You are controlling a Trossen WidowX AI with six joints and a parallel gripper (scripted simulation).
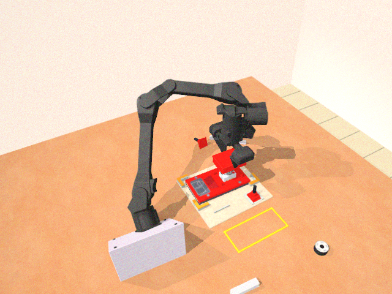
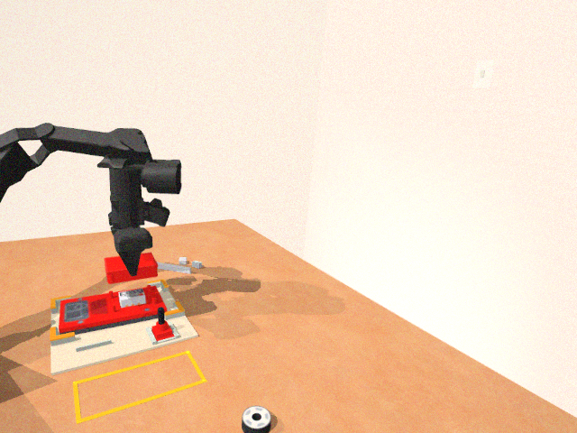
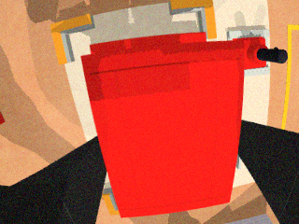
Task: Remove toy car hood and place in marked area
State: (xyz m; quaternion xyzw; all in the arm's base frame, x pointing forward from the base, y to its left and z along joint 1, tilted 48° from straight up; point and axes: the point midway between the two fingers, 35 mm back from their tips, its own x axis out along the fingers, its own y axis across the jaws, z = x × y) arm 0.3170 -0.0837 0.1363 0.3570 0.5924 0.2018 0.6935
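Note:
The red hood [image 1: 220, 160] [image 2: 116, 271] [image 3: 168, 140] is off the car, in the air above its engine end. My gripper [image 1: 229, 157] [image 2: 132, 268] [image 3: 168, 134] is shut on the hood, one black finger on each side; the far finger is hidden in the exterior view. The red toy car [image 1: 218, 190] [image 2: 105, 317] sits on the board, with its white engine block [image 1: 228, 176] [image 2: 132, 299] uncovered below the hood. The yellow outline of the marked area [image 1: 263, 239] [image 2: 141, 400] [image 3: 287, 77] lies beside the board, with nothing inside it.
On the cream board [image 1: 234, 205] [image 2: 125, 344], a red piece with an upright black peg [image 1: 253, 195] [image 2: 162, 331] stands between car and outline. A wheel [image 1: 321, 247] [image 2: 256, 418] and a white bar [image 1: 244, 286] lie farther off. Another red piece [image 1: 202, 143] is behind the car.

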